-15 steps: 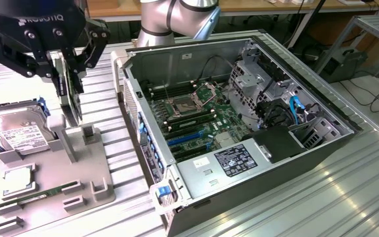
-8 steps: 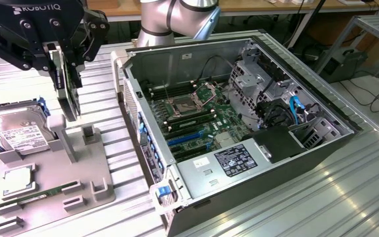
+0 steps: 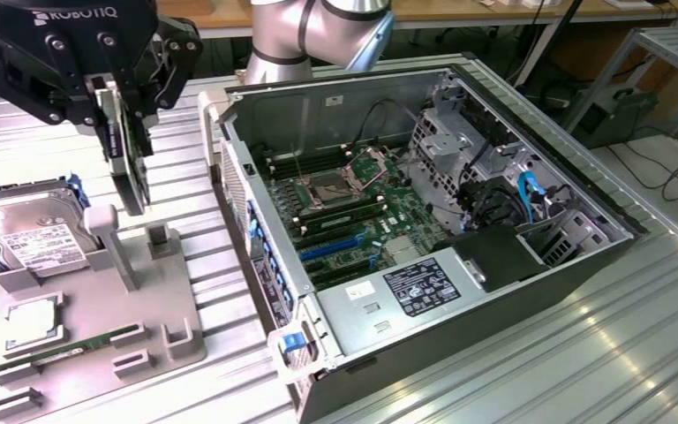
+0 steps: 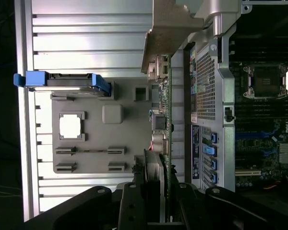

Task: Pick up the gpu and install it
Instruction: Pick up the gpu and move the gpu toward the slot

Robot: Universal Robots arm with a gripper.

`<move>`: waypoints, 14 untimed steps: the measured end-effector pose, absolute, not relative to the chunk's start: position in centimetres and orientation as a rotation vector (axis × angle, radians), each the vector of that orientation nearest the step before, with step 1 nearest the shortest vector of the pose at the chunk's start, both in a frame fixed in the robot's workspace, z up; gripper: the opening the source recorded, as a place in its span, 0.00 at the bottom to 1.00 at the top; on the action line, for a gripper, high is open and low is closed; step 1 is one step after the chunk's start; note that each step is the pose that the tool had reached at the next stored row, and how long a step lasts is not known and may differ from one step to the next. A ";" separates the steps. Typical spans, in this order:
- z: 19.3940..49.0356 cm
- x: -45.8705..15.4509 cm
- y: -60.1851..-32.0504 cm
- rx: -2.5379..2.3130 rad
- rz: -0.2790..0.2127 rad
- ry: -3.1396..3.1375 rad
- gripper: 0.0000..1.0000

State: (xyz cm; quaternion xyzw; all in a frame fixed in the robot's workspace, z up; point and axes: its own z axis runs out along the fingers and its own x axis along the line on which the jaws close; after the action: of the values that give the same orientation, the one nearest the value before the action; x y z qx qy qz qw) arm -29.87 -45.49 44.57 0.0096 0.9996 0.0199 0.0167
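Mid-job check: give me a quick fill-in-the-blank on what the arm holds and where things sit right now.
The gripper is shut on the ____.
The gpu hangs on edge over the grey tray, outside the open computer ____.
The hard drive lies to the exterior view's ____ of the gpu.
Missing words: gpu; case; left.

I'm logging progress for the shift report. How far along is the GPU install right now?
Pickup looks done: the gripper is shut on the gpu, holding it upright above the grey parts tray, apparently clear of its stands. In hand: the card hangs beside the open computer case, not inside it. Left: seating it; the blue expansion slots on the motherboard are bare.
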 end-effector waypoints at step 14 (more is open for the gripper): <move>44.6 -28.3 -45.4 -0.023 0.062 3.125 0.28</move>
State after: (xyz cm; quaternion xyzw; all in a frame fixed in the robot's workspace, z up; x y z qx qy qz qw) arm -28.28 -45.43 44.56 -0.0073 0.9997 0.0199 0.0077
